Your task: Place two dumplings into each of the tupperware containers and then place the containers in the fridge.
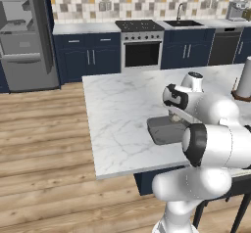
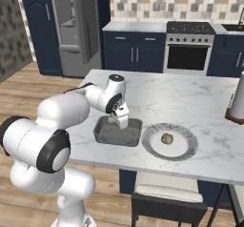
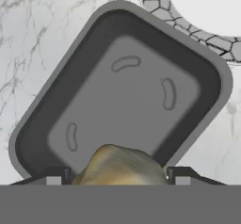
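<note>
Hand view looks straight down into a dark grey tupperware container (image 3: pixel 136 96), a shallow tray with rounded corners and a raised rim, lying askew on the white marble desk (image 3: pixel 42 35). Its floor is bare apart from three short curved ridges. Between the two dark fingertips (image 3: pixel 55 173) at the bottom sits a tan dumpling (image 3: pixel 120 164); the pincer (image 3: pixel 117 176) stands wide around this lump and holds it above the tray. A pale plate (image 3: pixel 188 16) with a cracked-stone rim lies just beyond the tray's far corner, close beside it.

From the right base view, the white arm reaches over the desk (image 2: pixel 190 97) and bends down so that the pincer (image 2: pixel 116 118) hangs over the far part of the tupperware container (image 2: pixel 116 134), the dumpling (image 2: pixel 112 119) showing between its fingers. Just to the right of the tray lies the round grey plate (image 2: pixel 169 141) with a second dumpling (image 2: pixel 166 138) near its middle. The fridge (image 2: pixel 71 25) stands at the back left with its door open, grey shelves showing, well apart from the desk.

From the left base view, the tupperware container (image 1: pixel 164 129) lies near the front edge of the desk (image 1: pixel 122 104), partly hidden by the arm, and the fridge (image 1: pixel 24 36) stands open at far left beside navy cabinets (image 1: pixel 88 56) and a steel oven (image 1: pixel 142 46).
</note>
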